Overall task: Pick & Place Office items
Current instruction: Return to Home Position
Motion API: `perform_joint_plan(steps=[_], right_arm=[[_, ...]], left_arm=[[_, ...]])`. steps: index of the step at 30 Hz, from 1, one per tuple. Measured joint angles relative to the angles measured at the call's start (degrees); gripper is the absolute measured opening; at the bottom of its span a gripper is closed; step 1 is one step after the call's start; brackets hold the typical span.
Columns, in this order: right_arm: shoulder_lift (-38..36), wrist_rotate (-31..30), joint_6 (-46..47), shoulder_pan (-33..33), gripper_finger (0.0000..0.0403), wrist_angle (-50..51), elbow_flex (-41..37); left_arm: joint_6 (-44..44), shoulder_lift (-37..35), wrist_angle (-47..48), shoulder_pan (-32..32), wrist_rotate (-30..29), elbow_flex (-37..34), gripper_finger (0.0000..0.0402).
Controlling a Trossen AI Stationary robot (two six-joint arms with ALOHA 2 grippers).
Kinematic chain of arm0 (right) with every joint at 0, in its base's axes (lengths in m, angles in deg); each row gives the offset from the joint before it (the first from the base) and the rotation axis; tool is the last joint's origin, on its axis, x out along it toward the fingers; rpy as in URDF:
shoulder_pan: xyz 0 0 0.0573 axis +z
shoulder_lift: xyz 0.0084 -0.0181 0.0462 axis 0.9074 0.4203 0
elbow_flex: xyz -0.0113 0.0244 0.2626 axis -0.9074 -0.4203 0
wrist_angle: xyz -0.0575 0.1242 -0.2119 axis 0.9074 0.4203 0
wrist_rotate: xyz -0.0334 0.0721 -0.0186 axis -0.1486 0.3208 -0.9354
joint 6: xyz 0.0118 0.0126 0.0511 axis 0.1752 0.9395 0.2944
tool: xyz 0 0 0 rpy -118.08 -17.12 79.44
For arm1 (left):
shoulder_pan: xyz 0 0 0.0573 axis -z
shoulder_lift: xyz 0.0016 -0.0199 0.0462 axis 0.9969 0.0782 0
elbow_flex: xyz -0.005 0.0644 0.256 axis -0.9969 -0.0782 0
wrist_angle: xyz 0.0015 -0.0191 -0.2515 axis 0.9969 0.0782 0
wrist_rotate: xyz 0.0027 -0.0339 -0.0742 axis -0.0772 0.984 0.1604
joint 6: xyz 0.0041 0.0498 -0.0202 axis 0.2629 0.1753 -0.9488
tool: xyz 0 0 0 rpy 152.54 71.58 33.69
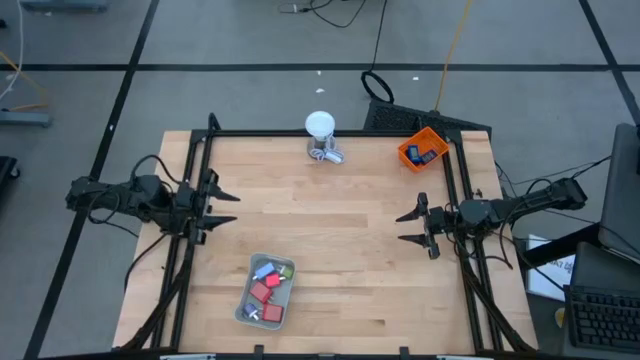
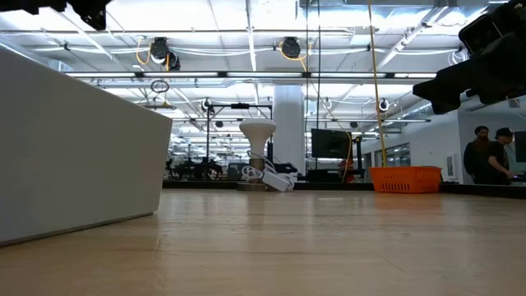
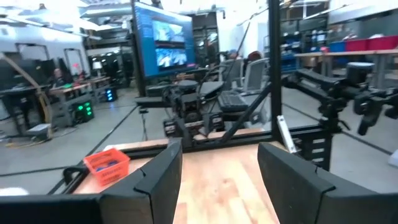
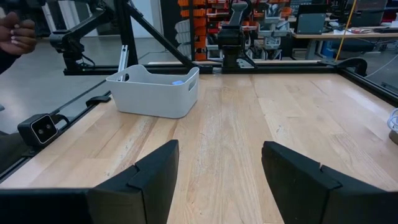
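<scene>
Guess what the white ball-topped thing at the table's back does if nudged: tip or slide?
Likely tips: the white ball-topped thing carries a wide head on a narrow stem. Once down, the round head may roll. The left gripper and right gripper wait open at the sides of the table.

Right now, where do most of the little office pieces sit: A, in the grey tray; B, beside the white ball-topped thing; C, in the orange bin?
A: the high view shows red, light-blue and green pieces heaped in the grey tray, only a few dark ones in the orange bin.
</scene>
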Motion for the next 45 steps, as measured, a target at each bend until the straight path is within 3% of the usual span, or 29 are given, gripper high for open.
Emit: perform_joint_plan(steps=[13, 24, 33, 45], right_arm=[[0.01, 0.0, 0.01, -0.02, 0.022, 0.0, 0.0], [0.0, 0.0, 0.01, -0.01, 0.022, 0.0, 0.0], [-0.01, 0.0, 0.01, 0.0, 0.022, 0.02, 0.0], [0.0, 0.0, 0.0, -0.01, 0.022, 0.0, 0.0]], left_arm=[[-1.54, -0.73, -20.23, -6.7, -3.84, -15.66, 0.0214], [-2.3, -15.79, -7.32, -10.05, -3.31, -13.86, 0.0214], [-3.57, -16.0, -5.09, -10.05, -2.45, -15.5, 0.0214], [-4.2, -16.0, -14.31, -10.05, -0.01, -21.08, 0.0214]])
